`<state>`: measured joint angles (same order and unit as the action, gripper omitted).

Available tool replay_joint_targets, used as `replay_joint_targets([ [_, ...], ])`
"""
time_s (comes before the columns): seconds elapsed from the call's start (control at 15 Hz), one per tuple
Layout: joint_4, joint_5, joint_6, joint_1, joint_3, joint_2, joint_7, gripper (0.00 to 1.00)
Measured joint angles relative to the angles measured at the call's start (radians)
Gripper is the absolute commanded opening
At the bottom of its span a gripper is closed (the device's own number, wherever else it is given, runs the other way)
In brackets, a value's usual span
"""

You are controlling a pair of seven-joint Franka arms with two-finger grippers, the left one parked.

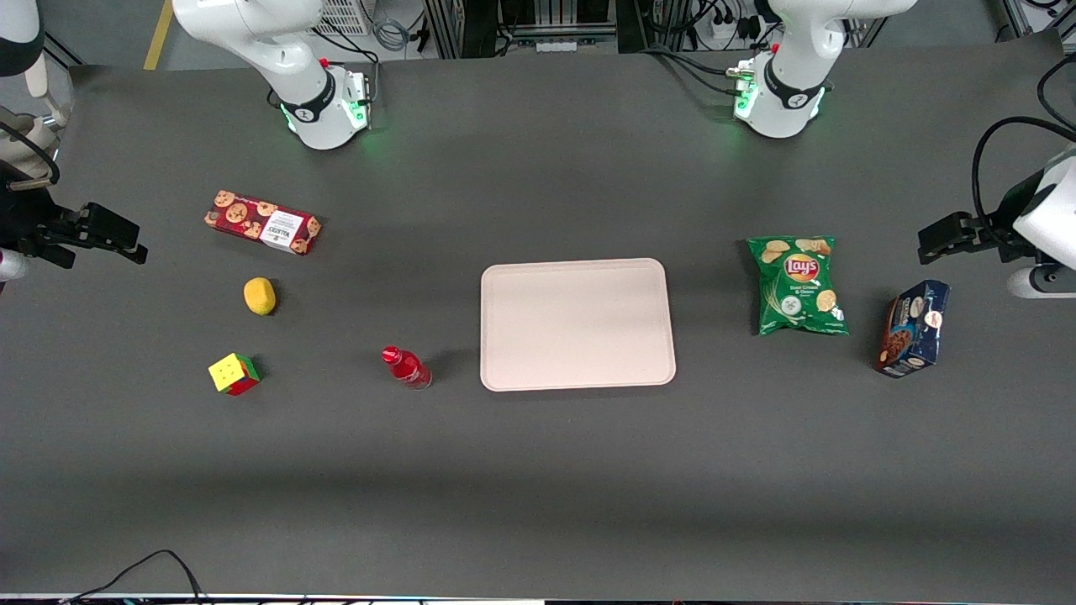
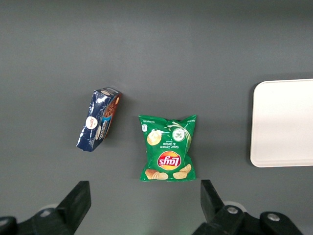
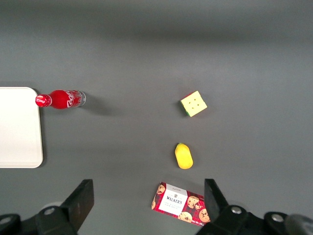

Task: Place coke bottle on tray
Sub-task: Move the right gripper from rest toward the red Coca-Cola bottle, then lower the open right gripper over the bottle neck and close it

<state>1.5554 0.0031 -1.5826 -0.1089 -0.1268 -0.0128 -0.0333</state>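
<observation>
The coke bottle (image 1: 406, 368) stands upright on the dark matte table (image 1: 538, 487), red cap, red label, clear base, just beside the tray (image 1: 577, 323) at its nearer corner but not touching it. The tray is a flat beige-pink rectangle with rounded corners and a low rim, bare table all around it. The gripper (image 1: 113, 239) hangs high at the working arm's end of the table, fingers spread wide and holding nothing. Beneath it lie a Rubik's cube (image 1: 234, 374), a smooth yellow lemon (image 1: 260, 296) and a red cookie box (image 1: 262, 222), all well apart from the bottle
</observation>
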Motion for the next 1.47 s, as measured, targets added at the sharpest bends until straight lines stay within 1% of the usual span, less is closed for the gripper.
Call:
replay_joint_targets([
  [0.53, 0.000, -0.001, 0.000, -0.003, 0.005, -0.008, 0.000, 1.00],
  [0.8, -0.003, -0.001, -0.006, -0.055, 0.020, -0.035, 0.001, 1.00],
  [0.93, -0.022, 0.000, -0.012, -0.072, 0.061, -0.079, 0.047, 1.00],
  [1.07, -0.051, 0.000, -0.040, -0.079, 0.128, -0.153, 0.123, 1.00],
  [1.27, -0.082, -0.001, -0.131, -0.087, 0.213, -0.277, 0.187, 1.00],
  [1.47, -0.089, -0.002, -0.231, -0.107, 0.255, -0.377, 0.243, 1.00],
])
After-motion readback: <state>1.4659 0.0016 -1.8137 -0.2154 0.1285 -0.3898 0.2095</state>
